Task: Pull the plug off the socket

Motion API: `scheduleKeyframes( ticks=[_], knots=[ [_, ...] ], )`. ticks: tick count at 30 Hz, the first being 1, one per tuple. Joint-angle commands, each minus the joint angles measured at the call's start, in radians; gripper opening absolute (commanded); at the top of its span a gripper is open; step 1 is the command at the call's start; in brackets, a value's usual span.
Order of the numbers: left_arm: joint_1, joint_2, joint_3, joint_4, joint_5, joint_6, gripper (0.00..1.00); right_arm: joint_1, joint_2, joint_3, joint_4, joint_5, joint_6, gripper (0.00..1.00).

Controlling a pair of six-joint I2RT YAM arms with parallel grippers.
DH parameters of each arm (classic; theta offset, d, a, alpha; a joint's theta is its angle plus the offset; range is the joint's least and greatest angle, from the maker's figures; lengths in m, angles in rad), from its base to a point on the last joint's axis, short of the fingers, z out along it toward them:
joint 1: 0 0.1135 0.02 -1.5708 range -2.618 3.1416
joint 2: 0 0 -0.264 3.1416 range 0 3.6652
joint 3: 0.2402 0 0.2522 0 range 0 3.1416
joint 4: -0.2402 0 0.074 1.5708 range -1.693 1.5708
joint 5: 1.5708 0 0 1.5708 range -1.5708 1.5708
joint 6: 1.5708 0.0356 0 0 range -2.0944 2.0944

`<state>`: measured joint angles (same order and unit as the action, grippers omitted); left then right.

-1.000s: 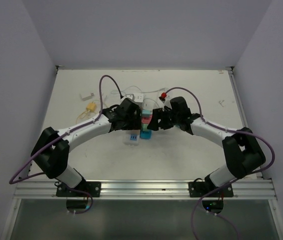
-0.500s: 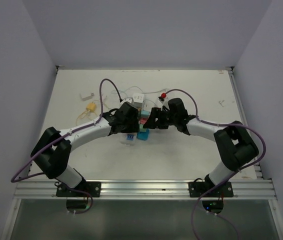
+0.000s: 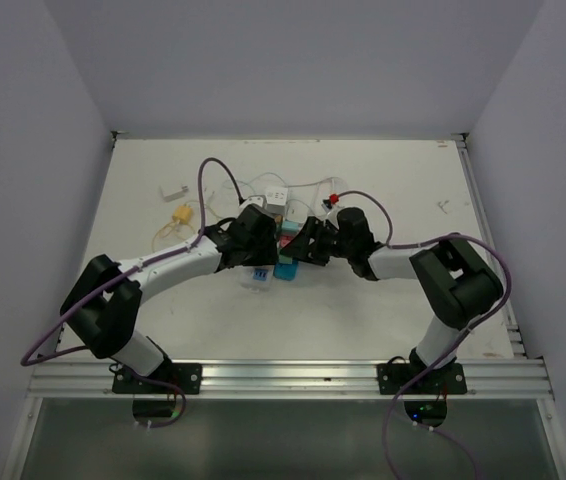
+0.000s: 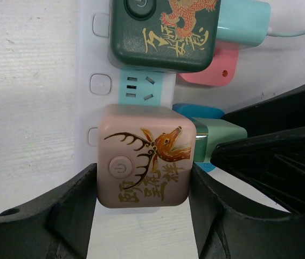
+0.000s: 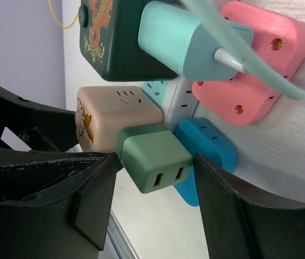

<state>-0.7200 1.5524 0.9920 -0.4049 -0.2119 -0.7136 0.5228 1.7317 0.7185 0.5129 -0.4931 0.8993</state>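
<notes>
The socket, a white power strip (image 4: 101,54), lies under both grippers; its near end shows in the top view (image 3: 262,274). A beige cube adapter with a deer (image 4: 141,156) sits on it. My left gripper (image 4: 143,174) is shut on that cube, one finger on each side. A green USB plug (image 5: 155,156) sticks out of the cube's side (image 5: 109,116). My right gripper (image 5: 152,162) is closing on the green plug, fingers on both its sides. In the top view the left gripper (image 3: 261,243) and right gripper (image 3: 301,248) meet over the strip.
A dark green dragon cube (image 4: 163,32), an aqua plug with cable (image 5: 185,38), a pink adapter (image 5: 255,70) and a blue adapter (image 5: 206,145) crowd the strip. Behind lie a white cube adapter (image 3: 276,195), a red connector (image 3: 331,196), a yellow piece (image 3: 180,212) and a metal bracket (image 3: 171,192).
My right gripper has moved left, in toward the strip, with its elbow folding closer. The left arm has shifted only slightly.
</notes>
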Motion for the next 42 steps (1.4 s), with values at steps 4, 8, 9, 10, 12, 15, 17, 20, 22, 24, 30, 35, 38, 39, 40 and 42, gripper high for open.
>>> scheduleKeyframes(
  ticks=[4,8,9,10,12,15,17,20,22,24,30,35,38,39,40,42],
  knots=[
    [0.011,0.052,0.026,-0.071,0.012,0.023,0.55,0.005,0.071,-0.042,0.24,-0.048,0.136,0.61],
    [0.011,0.078,0.056,-0.092,0.008,0.04,0.55,0.006,0.121,-0.083,0.36,-0.07,0.196,0.6],
    [0.011,0.083,0.062,-0.095,0.009,0.045,0.55,0.008,0.13,-0.091,0.387,-0.076,0.207,0.6],
    [0.01,0.089,0.072,-0.098,0.008,0.046,0.55,0.005,0.141,-0.099,0.444,-0.081,0.217,0.59],
    [0.008,0.103,0.082,-0.115,0.0,0.049,0.55,0.006,0.175,-0.117,0.502,-0.096,0.252,0.58],
    [0.005,0.12,0.089,-0.137,-0.017,0.051,0.55,0.006,0.227,-0.14,0.631,-0.111,0.306,0.45],
    [0.007,0.126,0.088,-0.152,-0.033,0.051,0.55,0.005,0.255,-0.155,0.723,-0.119,0.341,0.31],
    [0.007,0.124,0.073,-0.16,-0.053,0.048,0.53,-0.001,0.293,-0.174,0.8,-0.131,0.362,0.13],
    [0.01,0.124,0.056,-0.158,-0.058,0.045,0.52,-0.007,0.299,-0.188,0.808,-0.134,0.354,0.05],
    [0.013,0.13,0.042,-0.157,-0.061,0.042,0.52,-0.024,0.295,-0.2,0.808,-0.133,0.337,0.0],
    [0.027,0.147,0.023,-0.153,-0.064,0.04,0.51,-0.101,0.298,-0.26,0.843,-0.157,0.328,0.0],
    [0.044,0.166,0.025,-0.158,-0.079,0.043,0.5,-0.15,0.322,-0.303,0.924,-0.186,0.355,0.0],
    [0.044,0.187,0.036,-0.178,-0.104,0.046,0.5,-0.168,0.328,-0.313,0.961,-0.205,0.374,0.0],
    [0.044,0.192,0.04,-0.183,-0.112,0.045,0.5,-0.171,0.321,-0.315,0.966,-0.211,0.377,0.0],
    [0.042,0.198,0.042,-0.192,-0.119,0.045,0.5,-0.176,0.315,-0.321,0.966,-0.213,0.38,0.0],
    [0.042,0.207,0.043,-0.199,-0.133,0.045,0.5,-0.182,0.302,-0.326,0.967,-0.219,0.382,0.0]
  ],
)
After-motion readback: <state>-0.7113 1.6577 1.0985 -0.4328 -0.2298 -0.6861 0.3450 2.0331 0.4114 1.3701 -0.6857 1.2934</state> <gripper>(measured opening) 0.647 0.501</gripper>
